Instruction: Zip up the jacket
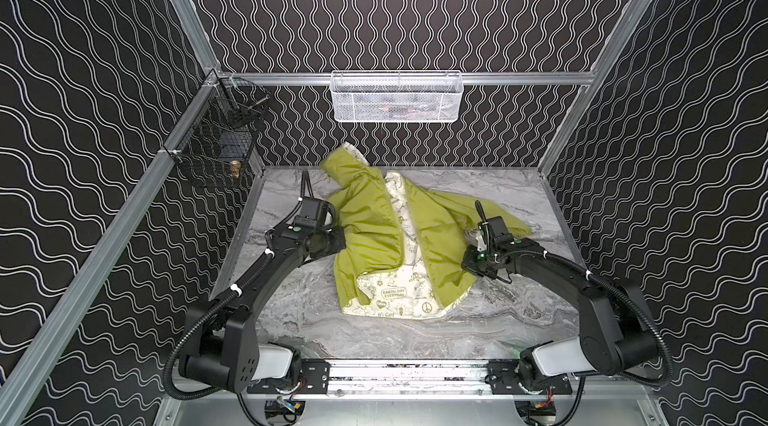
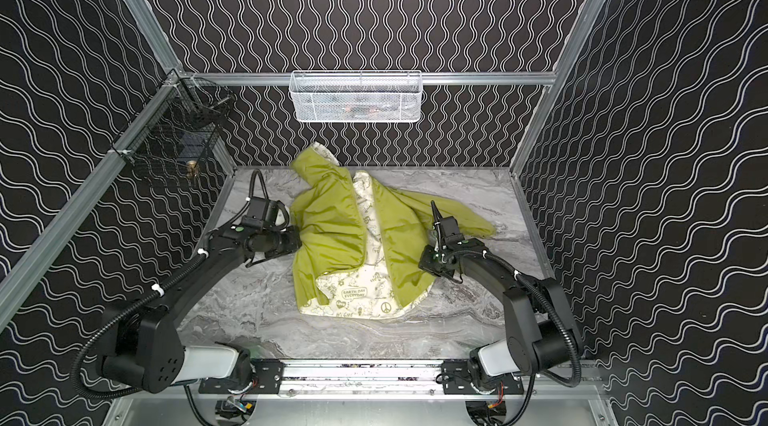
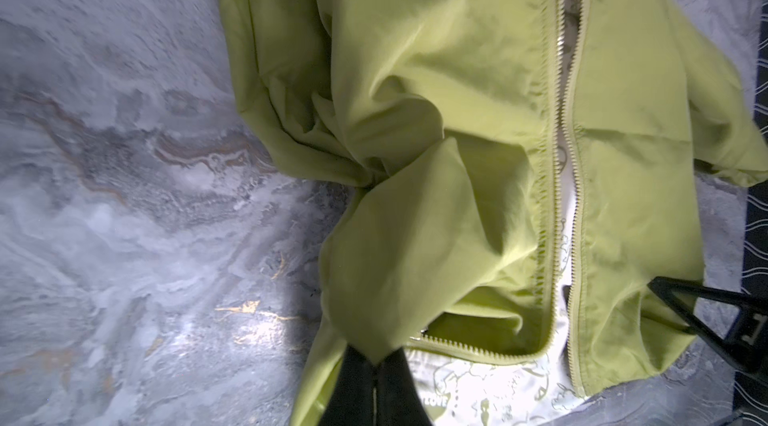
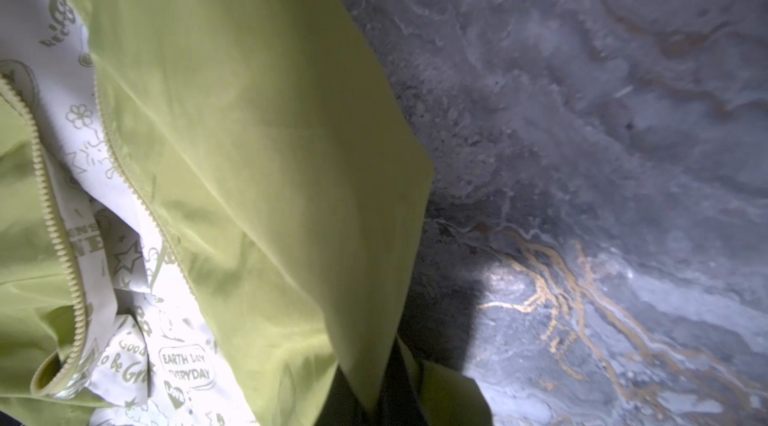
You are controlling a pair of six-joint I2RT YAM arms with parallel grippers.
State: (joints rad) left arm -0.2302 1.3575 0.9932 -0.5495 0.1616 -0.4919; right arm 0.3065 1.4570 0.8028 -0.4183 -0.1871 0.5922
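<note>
The lime-green jacket [image 1: 370, 237] [image 2: 328, 237] lies unzipped on the marble table. Its cream printed lining [image 1: 395, 299] shows between the front panels. My left gripper [image 3: 376, 361] is shut on a fold of the left panel's green fabric [image 3: 415, 257], at the jacket's left edge in a top view [image 1: 341, 239]. My right gripper [image 4: 376, 409] is shut on the edge of the right panel [image 4: 270, 154], at the jacket's right side [image 1: 468, 262]. The two pale zipper rows [image 3: 555, 162] [image 4: 54, 216] stand apart. The slider is not clear to see.
A white mesh basket [image 1: 397, 97] hangs on the back wall. A black wire basket [image 1: 216, 141] hangs at the left wall's corner. Bare marble table [image 1: 374, 336] lies in front of the jacket. The hood [image 1: 345, 166] reaches the back wall.
</note>
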